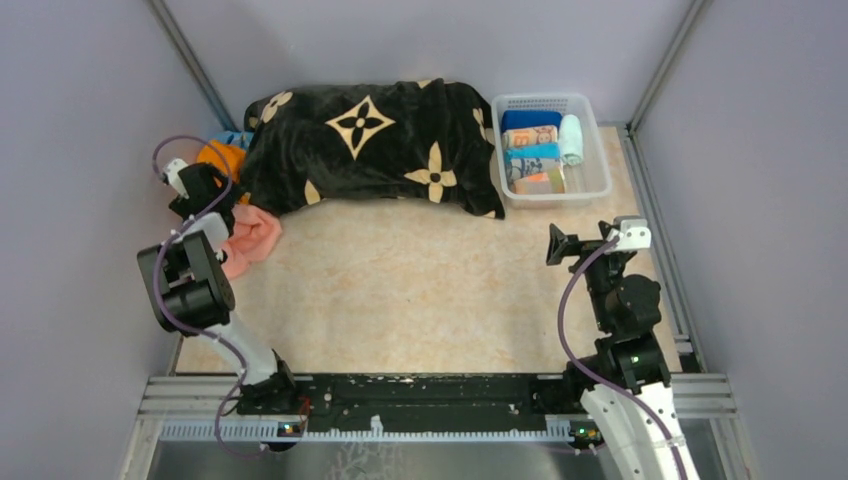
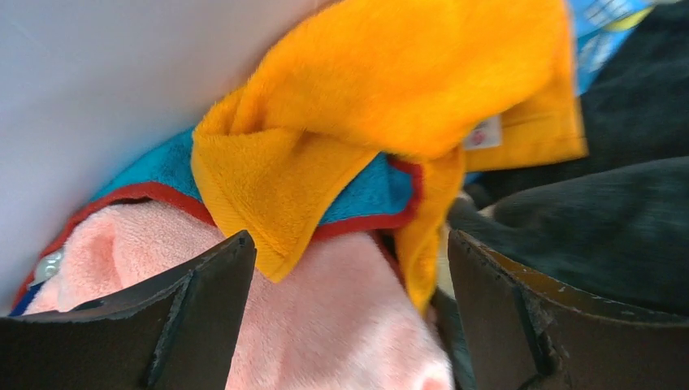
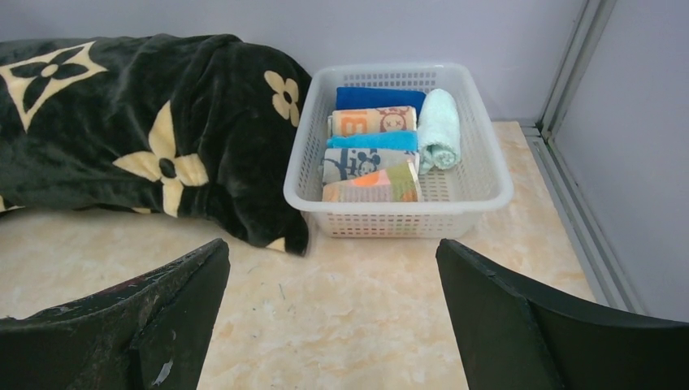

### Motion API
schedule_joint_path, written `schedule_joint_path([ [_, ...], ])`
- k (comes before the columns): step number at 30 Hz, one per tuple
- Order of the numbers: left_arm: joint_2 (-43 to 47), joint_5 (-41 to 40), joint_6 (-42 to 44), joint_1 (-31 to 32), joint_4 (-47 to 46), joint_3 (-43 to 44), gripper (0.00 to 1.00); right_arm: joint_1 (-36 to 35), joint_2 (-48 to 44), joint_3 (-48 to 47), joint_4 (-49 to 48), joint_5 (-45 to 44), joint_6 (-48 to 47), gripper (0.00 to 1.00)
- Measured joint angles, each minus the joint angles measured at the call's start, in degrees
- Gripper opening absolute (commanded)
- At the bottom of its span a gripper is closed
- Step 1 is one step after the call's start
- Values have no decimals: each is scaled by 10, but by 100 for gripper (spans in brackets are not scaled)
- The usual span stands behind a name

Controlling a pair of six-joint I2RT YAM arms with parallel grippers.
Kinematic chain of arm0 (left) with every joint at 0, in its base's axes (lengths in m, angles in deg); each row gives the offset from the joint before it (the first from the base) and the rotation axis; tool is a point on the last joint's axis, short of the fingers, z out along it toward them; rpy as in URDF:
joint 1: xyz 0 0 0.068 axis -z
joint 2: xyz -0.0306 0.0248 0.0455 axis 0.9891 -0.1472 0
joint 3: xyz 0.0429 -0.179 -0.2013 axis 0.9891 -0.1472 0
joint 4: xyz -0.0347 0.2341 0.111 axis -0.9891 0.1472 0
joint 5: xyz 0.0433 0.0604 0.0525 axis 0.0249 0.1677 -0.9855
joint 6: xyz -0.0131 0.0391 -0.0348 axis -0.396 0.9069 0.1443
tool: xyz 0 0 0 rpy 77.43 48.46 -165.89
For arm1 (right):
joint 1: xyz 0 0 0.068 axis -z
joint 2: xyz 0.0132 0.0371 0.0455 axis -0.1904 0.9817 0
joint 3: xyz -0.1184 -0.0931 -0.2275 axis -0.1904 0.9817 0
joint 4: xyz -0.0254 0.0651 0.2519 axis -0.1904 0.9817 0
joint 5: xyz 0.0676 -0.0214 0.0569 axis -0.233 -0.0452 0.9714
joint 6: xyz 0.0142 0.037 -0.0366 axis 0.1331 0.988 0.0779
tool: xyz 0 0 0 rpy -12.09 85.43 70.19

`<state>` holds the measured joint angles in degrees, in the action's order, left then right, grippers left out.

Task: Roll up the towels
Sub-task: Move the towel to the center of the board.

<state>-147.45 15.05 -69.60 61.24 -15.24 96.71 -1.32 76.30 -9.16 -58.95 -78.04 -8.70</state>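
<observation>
Left end effector (image 2: pixel 349 252) spread over pink towel (image 2: pixel 325 341) beside black blanket (image 1: pixel 370 150), likely lining up a pick; right end effector (image 3: pixel 333 268) spread, idle.

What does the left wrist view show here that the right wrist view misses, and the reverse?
Only the left wrist view: the orange towel lying over a red-edged turquoise towel and the pink towel, with the left pincer open close to them. Only the right wrist view: the white basket holding rolled towels, bare tabletop, and the open right pincer. Both: the black blanket.
</observation>
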Motion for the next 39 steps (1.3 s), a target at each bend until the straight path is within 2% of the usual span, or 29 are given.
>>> schedule_joint_path([
  [6,-92,44,-17,-20,66,40,80,-1,6,3,-2,2,-4,99],
  [9,-91,71,-36,-20,93,34,77,-1,6,3,-5,2,-6,99],
  [16,11,108,-79,-20,158,-47,77,-9,3,3,-8,3,-8,99],
  [22,105,133,-83,-11,211,-61,77,-15,-5,3,-9,6,-8,99],
  [27,125,140,-83,28,223,-87,76,-15,-7,8,-10,9,-8,99],
  [30,99,143,-85,53,234,-98,67,-15,-7,10,-10,11,-8,99],
  [31,85,143,-86,58,234,-98,61,-15,-7,10,-10,11,-8,99],
  [33,59,146,-89,66,234,-98,42,-15,-7,10,-10,11,-8,99],
  [34,50,146,-90,70,232,-97,28,-16,-7,10,-10,11,-8,99],
  [35,48,149,-92,74,229,-96,23,-16,-7,10,-10,11,-8,99],
  [39,52,155,-97,112,234,-96,11,-16,-7,10,-10,13,-8,99],
])
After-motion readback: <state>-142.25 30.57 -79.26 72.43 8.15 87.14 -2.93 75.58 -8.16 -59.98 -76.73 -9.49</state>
